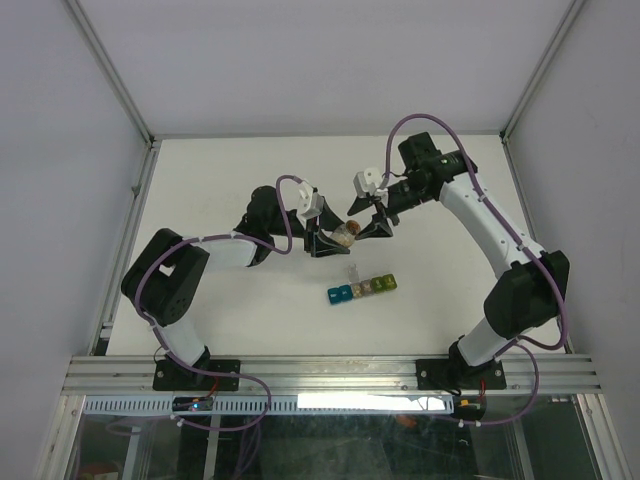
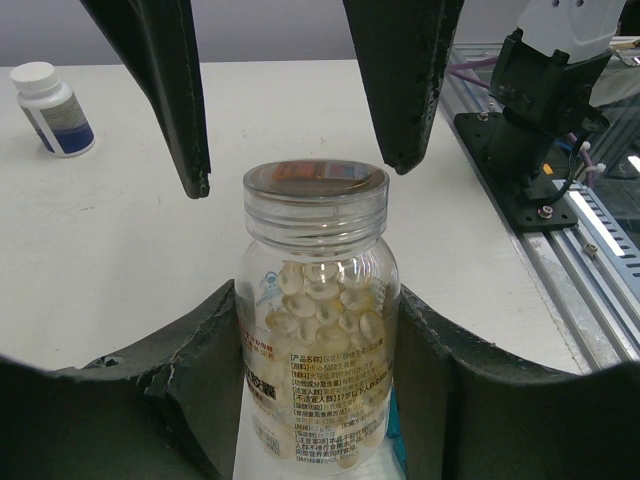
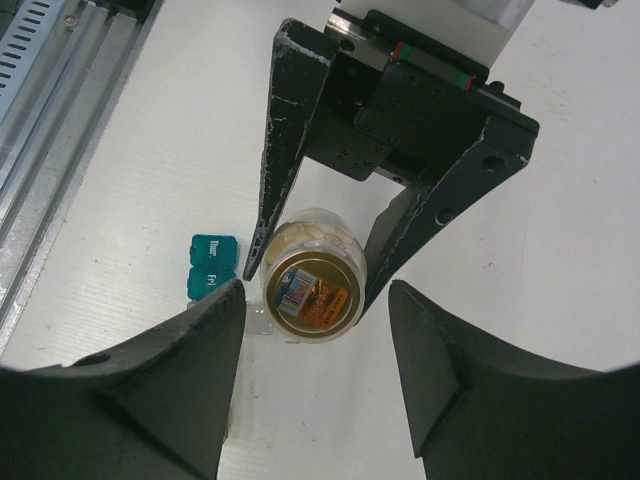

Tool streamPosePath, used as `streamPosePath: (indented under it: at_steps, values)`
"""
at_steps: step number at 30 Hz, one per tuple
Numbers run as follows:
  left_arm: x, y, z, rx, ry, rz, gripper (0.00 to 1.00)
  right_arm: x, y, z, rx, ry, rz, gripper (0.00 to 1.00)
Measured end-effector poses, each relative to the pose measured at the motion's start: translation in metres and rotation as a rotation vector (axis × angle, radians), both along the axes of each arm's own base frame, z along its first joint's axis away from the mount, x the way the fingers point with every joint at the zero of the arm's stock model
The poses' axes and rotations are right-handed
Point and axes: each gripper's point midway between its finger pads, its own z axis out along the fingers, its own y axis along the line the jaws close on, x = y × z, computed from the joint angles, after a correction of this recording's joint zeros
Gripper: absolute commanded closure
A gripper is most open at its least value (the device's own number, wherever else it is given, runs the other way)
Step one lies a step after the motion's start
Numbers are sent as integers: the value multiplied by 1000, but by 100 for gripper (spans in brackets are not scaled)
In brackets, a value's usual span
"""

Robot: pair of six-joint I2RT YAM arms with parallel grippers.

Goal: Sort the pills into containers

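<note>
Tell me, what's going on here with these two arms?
The left gripper is shut on a clear bottle full of pale pills. The right gripper is open, its fingers either side of the bottle's top, not gripping it. The strip of coloured containers lies nearby, closer to the arms' bases.

Clear bottle (image 1: 345,236) and containers (image 1: 362,288) mid-table — open tabletop (image 1: 220,170) beyond
</note>
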Motion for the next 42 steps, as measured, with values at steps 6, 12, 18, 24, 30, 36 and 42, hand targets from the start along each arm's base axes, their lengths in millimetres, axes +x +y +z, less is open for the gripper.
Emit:
streamPosePath:
  at_steps: [6, 12, 18, 24, 30, 36, 42]
  values:
    - [0, 0, 0, 0, 0, 0, 100, -1, 1, -5, -15, 12, -6, 44]
    - [0, 0, 0, 0, 0, 0, 100, -1, 4, -5, -19, 13, -6, 53]
    - [1, 0, -1, -2, -1, 6, 100, -1, 5, -8, -24, 31, -22, 62]
    - [6, 5, -12, -13, -1, 95, 100, 7, 8, -20, -47, 135, -134, 67]
    - [23, 15, -24, -35, -7, 306, 100, 24, 14, -35, -101, 286, -411, 68]
    - [42, 15, -24, -30, -47, 465, 100, 42, 16, -33, -97, 433, -644, 29]
    - [49, 18, -4, -64, -125, 503, 100, 43, 10, -17, -36, 543, -653, 1]
